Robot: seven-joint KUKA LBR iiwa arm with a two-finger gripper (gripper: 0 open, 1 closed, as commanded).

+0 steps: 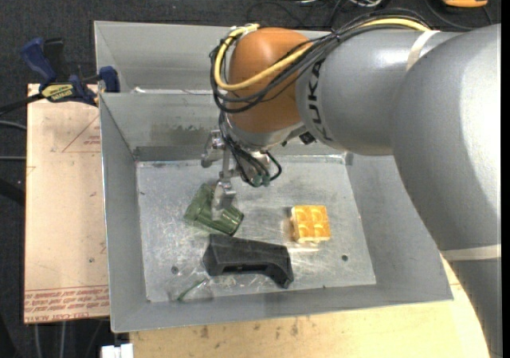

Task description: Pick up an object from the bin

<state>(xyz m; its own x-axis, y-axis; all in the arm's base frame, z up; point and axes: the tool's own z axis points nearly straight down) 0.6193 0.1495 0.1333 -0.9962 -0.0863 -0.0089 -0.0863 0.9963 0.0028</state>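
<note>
Four things lie in the bin (119,213): a green piece (209,217) left of centre, under the gripper (224,198); a black wedge (247,259) just nearer; a yellow block (309,224) right; a scrap (190,291) near-left. Gripper open or closed: cannot tell.

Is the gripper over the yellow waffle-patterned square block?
No, the gripper is down at the dark green flat plastic piece, with the yellow waffle-patterned square block apart towards the view's right.
</note>
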